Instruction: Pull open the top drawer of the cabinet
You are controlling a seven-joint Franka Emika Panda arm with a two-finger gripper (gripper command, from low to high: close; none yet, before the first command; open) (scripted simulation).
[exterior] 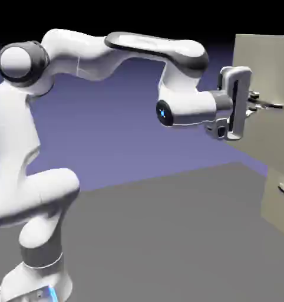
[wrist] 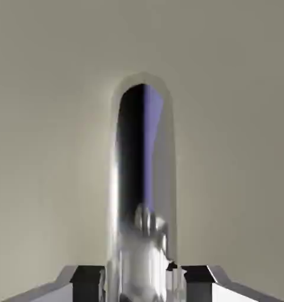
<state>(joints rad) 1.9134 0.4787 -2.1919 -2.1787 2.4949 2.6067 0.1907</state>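
Exterior view: the top drawer (exterior: 262, 65) is observed at the exterior view's right, its front standing out beyond the lower part of the cabinet (exterior: 271, 206); the pincer (exterior: 255, 104) is found closed on the silver handle (exterior: 276, 107).
Hand view: the handle is seen upright against the beige front, between the fingertips (wrist: 198, 283).

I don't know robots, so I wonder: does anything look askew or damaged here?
Nothing looks damaged. One thing stands out: in the exterior view, the top drawer juts out past the lower drawer front. That looks uneven, but pulling it open is the task, so it's probably intended.
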